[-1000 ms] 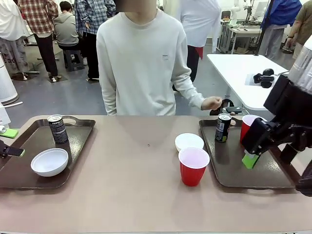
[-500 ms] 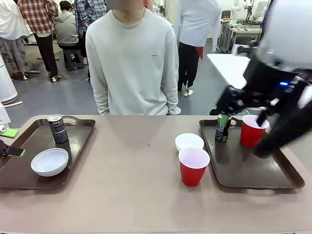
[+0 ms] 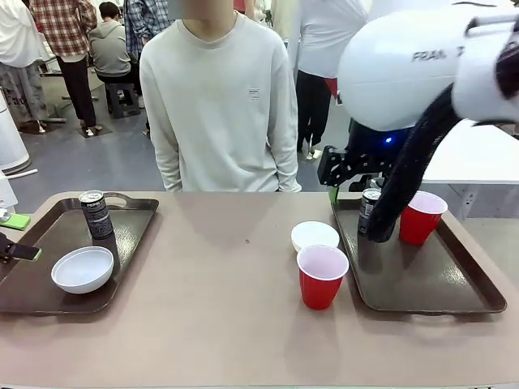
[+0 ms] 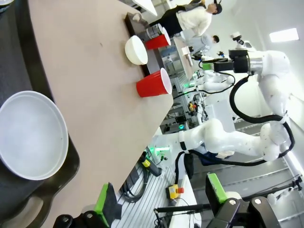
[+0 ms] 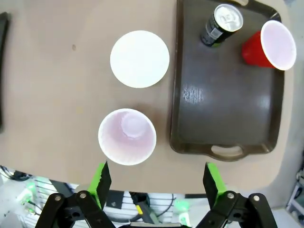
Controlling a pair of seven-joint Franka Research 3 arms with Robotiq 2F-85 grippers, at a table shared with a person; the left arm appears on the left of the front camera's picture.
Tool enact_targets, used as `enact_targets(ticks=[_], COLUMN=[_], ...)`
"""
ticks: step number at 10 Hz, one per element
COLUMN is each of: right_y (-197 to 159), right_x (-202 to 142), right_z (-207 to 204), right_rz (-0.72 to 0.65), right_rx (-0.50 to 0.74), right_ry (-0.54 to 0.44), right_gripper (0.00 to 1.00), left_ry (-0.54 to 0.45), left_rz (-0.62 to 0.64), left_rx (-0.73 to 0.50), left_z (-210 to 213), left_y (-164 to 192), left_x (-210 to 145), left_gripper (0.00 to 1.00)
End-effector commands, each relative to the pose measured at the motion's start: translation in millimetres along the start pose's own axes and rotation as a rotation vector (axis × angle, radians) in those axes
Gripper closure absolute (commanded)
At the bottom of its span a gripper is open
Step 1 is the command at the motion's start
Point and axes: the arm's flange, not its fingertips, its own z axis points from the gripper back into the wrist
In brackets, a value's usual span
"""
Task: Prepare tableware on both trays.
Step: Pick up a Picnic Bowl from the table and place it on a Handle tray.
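The left tray (image 3: 130, 235) holds a dark can (image 3: 96, 215) and a white bowl (image 3: 83, 269). My left gripper (image 3: 20, 237) hovers open at that tray's left edge, just off the bowl (image 4: 31, 135), with its fingers spread (image 4: 160, 197). The right tray (image 3: 422, 279) carries a can (image 3: 371, 212) and a red cup (image 3: 422, 217). On the bare table left of it sit a second bowl (image 3: 315, 236) and a second red cup (image 3: 322, 276). My right gripper (image 3: 347, 188) hangs high and open, looking down on that bowl (image 5: 139, 59), that cup (image 5: 127, 137) and the tray (image 5: 223, 95), fingers apart (image 5: 156, 179).
A person (image 3: 219, 105) stands at the table's far side with arms down. The right arm's bulky white link (image 3: 405, 65) and black cable (image 3: 405, 178) cross in front of the right tray's back corner. Bare tabletop (image 3: 211, 267) lies between the trays.
My right arm swung left from over the right tray, its gripper now above the loose bowl and cup. The person pulled the hand back from the right tray.
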Motion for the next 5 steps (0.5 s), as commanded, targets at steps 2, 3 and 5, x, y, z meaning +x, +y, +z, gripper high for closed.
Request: enact_targets(ticks=[2,3,5], right_y=[-10,-10,-6], right_x=[-19,-19,3], right_z=[14,14,3], right_rz=[-0.026,-0.026,0.139], right_rx=[-0.006,-0.006,0.106], right_ry=[-0.030,-0.030,0.015], right_gripper=[0.00,0.00,0.00], left_ry=[0.005,0.005,0.005], left_rz=[-0.017,-0.017,-0.017], left_rx=[-0.008,-0.008,-0.008], left_z=[3,3,3], left_y=[0,0,0], left_x=[-3,-3,-3], left_gripper=[0.00,0.00,0.00])
